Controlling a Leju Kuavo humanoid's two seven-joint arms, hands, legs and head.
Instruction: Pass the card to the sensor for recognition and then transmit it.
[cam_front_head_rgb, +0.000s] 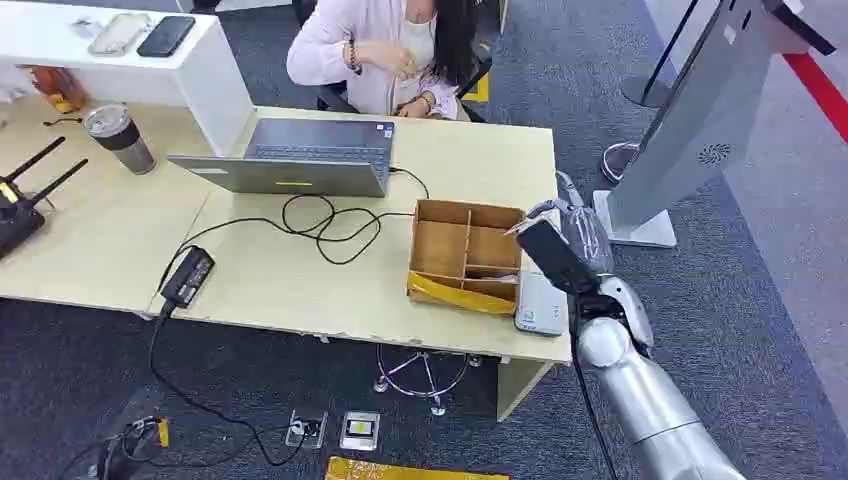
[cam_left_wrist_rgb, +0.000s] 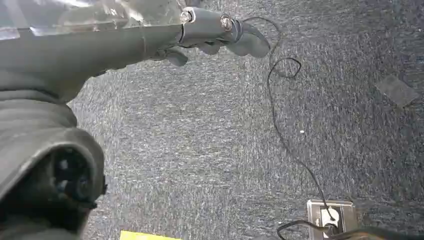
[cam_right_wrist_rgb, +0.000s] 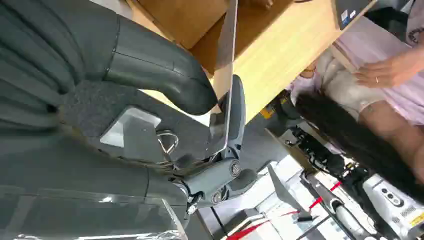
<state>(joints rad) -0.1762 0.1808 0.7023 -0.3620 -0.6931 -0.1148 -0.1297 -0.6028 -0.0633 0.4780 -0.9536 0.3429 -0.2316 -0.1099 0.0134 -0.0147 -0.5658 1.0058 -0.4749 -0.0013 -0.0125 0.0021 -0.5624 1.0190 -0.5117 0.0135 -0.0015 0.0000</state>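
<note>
Right hand (cam_front_head_rgb: 578, 232) is hovering over the right end of the surface (cam_front_head_rgb: 300, 270), just beside the wooden divided box (cam_front_head_rgb: 465, 255). The head view is showing the hand from behind, so its grip is hard to read there. The right wrist view is giving it: thumb (cam_right_wrist_rgb: 160, 70) and fingers (cam_right_wrist_rgb: 235, 115) are pinching a thin card (cam_right_wrist_rgb: 227, 65) edge-on, the card sticking out past the fingertips over the box and the surface. A white flat device (cam_front_head_rgb: 541, 303) is lying on the surface just beside the box, below the hand in the head view; cannot tell if it is the sensor. A person (cam_front_head_rgb: 385, 50) is sitting at the far side behind a laptop (cam_front_head_rgb: 300, 157); the right wrist view is also catching the person's hand (cam_right_wrist_rgb: 390, 70) beyond the fingertips. Left hand (cam_left_wrist_rgb: 220, 35) is hanging over grey carpet (cam_left_wrist_rgb: 225, 150) in the left wrist view, fingers open, holding nothing, a black cable (cam_left_wrist_rgb: 280, 125) and a floor socket (cam_left_wrist_rgb: 330, 215) beyond them.
</note>
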